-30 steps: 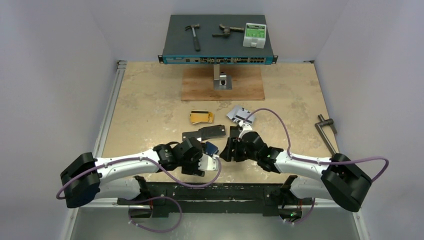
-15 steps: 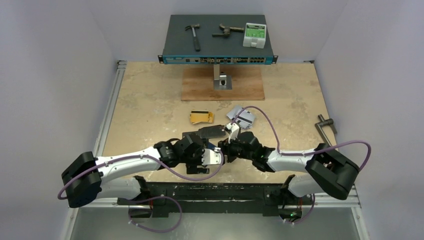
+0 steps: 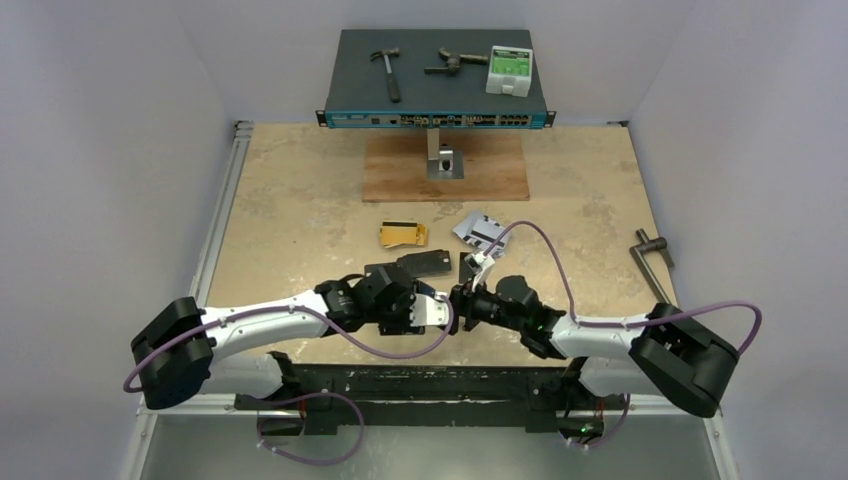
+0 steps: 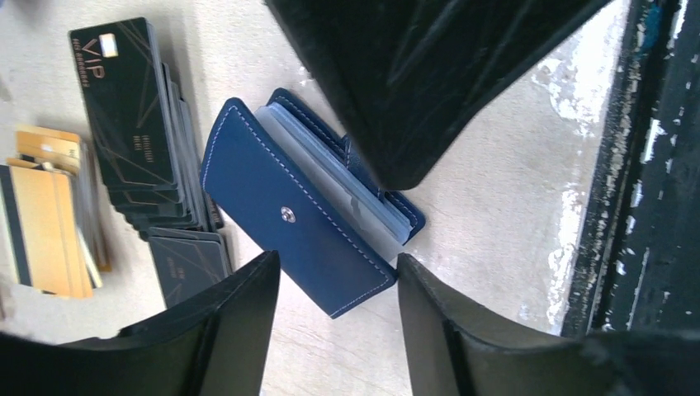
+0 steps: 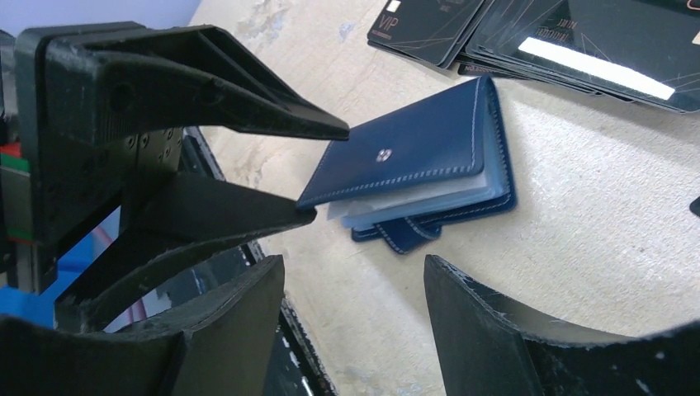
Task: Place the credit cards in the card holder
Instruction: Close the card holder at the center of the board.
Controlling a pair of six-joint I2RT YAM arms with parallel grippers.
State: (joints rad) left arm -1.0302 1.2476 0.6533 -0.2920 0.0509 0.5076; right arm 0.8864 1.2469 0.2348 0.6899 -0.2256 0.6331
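The card holder (image 4: 301, 227) is a navy-blue case with a snap stud. It lies on the table with its cover slightly lifted, showing clear sleeves (image 5: 413, 202). In the top view both grippers hide most of it. My left gripper (image 4: 338, 326) is open, and the holder's near corner sits between its fingertips (image 5: 326, 128). My right gripper (image 5: 355, 318) faces it from the other side, open and empty, just short of the holder. The two grippers nearly meet tip to tip, left gripper (image 3: 440, 310) and right gripper (image 3: 460, 300). Credit cards lie beyond: black stack (image 4: 132, 124), gold ones (image 3: 402, 234), silver ones (image 3: 482, 230).
A network switch (image 3: 437, 80) at the back carries a hammer (image 3: 387, 70), another tool and a green box. A wooden board (image 3: 445, 170) lies in front of it. A metal crank (image 3: 652, 258) rests at the right. The black front rail (image 4: 652, 165) runs close to the holder.
The right gripper has swung left, closer to the left gripper. The left gripper has slid right over the holder; its jaws narrowed. The holder now barely shows from above.
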